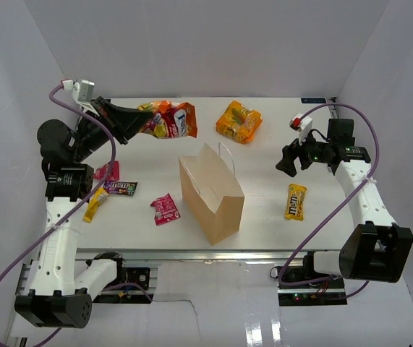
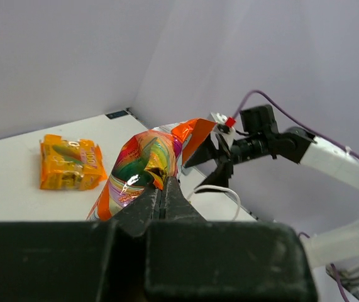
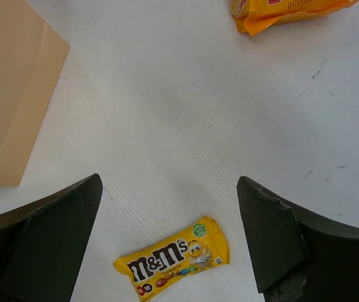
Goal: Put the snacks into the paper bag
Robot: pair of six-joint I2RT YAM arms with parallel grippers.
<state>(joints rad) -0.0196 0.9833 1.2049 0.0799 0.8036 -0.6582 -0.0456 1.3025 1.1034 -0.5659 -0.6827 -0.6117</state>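
The tan paper bag stands upright mid-table, its white string handle showing in the left wrist view. My left gripper is shut on the edge of the orange-red-yellow candy bag and holds it raised at the back left, where the jaws pinch the crumpled packet. My right gripper is open and empty, hovering above the table with the yellow M&M's pack below between its fingers. The pack lies right of the paper bag.
A large orange bag lies at the back, behind the paper bag. A pink-red pack lies left of the paper bag. A dark pack, a pink pack and a yellow pack lie by the left arm.
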